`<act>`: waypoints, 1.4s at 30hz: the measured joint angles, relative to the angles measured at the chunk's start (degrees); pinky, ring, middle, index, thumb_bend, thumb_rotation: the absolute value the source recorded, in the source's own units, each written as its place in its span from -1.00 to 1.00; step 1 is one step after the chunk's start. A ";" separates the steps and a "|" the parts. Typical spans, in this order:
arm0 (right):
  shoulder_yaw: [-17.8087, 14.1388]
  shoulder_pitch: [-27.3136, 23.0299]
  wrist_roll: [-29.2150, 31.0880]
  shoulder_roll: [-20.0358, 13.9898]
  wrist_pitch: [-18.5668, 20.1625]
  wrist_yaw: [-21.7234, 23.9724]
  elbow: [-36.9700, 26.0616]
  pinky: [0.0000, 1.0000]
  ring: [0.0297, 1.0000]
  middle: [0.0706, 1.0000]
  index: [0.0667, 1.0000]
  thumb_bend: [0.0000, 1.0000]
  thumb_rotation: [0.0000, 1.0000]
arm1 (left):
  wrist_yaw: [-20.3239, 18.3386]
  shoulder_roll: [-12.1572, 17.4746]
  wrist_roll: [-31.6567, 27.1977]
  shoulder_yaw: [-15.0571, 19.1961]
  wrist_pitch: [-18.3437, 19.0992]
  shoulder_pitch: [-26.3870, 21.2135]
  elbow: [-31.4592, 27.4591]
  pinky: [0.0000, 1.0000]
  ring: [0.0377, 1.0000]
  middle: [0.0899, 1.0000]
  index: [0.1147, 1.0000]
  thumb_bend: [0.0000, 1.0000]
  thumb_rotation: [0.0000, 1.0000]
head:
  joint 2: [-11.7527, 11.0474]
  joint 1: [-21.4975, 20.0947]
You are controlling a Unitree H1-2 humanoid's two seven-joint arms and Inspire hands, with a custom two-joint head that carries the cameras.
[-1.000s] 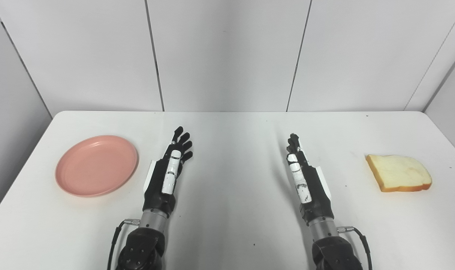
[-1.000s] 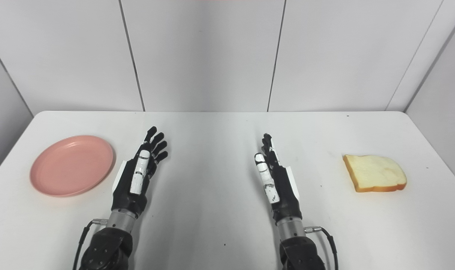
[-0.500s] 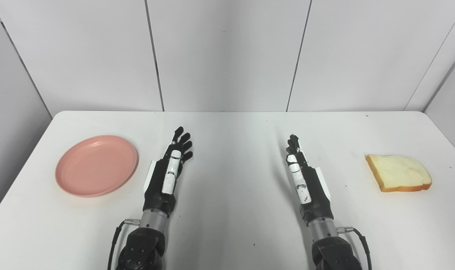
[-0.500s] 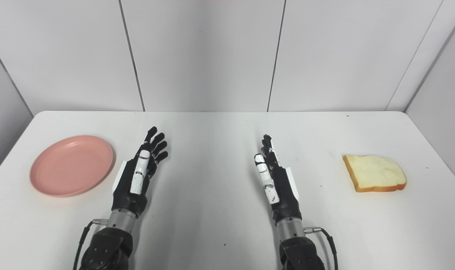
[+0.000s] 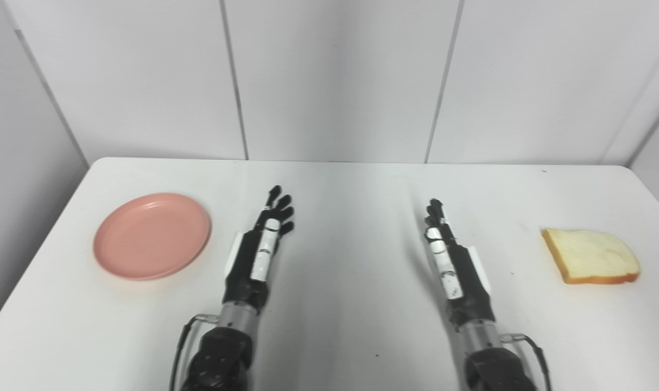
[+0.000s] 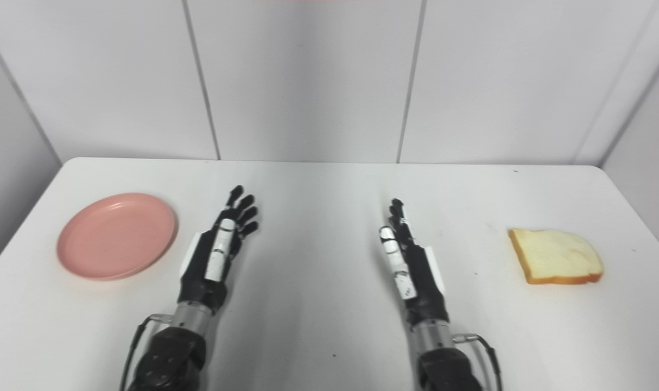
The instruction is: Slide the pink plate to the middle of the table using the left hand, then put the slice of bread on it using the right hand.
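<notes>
Plate (image 5: pixel 152 235) far left | bread (image 5: pixel 591 256) far right — robot hands (image 5: pixel 260 251) (image 5: pixel 453 262) between, fingers apart

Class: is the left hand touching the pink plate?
Apart. The left eye view shows bare table between the left hand and the plate.

Matt pink plate (image 5: pixel 152 235), smooth table (image 5: pixel 340 304)

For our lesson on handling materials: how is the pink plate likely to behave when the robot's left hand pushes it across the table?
The pink plate sits flat on the smooth white table, so it would probably slide easily rather than tip. Its low, raised rim gives the open left hand an edge to push. It looks like rigid plastic, so likely light and stiff.
</notes>
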 measured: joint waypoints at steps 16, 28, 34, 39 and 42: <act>-1.02 0.00 3.82 -1.64 0.45 1.30 -2.80 1.00 1.00 1.00 1.00 -0.41 1.00 | 5.21 -4.04 5.15 -1.38 -4.50 -1.84 7.93 0.72 0.83 0.82 0.81 -0.16 1.00 | -1.85 5.28; -0.52 0.06 2.87 -0.60 1.26 0.46 -4.05 1.00 1.00 1.00 1.00 -0.44 1.00 | 4.87 -3.88 5.05 -1.22 -4.49 -2.10 6.34 0.72 0.82 0.81 0.80 -0.10 1.00 | -1.41 5.01; -0.02 0.06 2.62 0.15 1.34 0.46 -4.39 1.00 1.00 1.00 1.00 -0.44 1.00 | 3.09 -3.08 4.14 -1.27 -0.93 -2.14 1.82 0.72 0.81 0.83 0.82 -0.05 1.00 | -1.58 5.54; -0.02 0.07 2.22 0.69 1.34 0.30 -4.39 1.00 1.00 1.00 1.00 -0.46 1.00 | 1.42 -2.74 1.76 -0.79 2.74 -3.66 -3.23 0.75 0.82 0.84 0.83 -0.07 1.00 | -1.67 6.15; 0.03 0.10 1.97 1.12 1.34 0.27 -4.40 1.00 1.00 1.00 1.00 -0.44 1.00 | 0.59 -2.29 1.09 -0.07 4.88 -5.82 -6.77 0.73 0.81 0.84 0.82 -0.08 1.00 | -1.76 6.24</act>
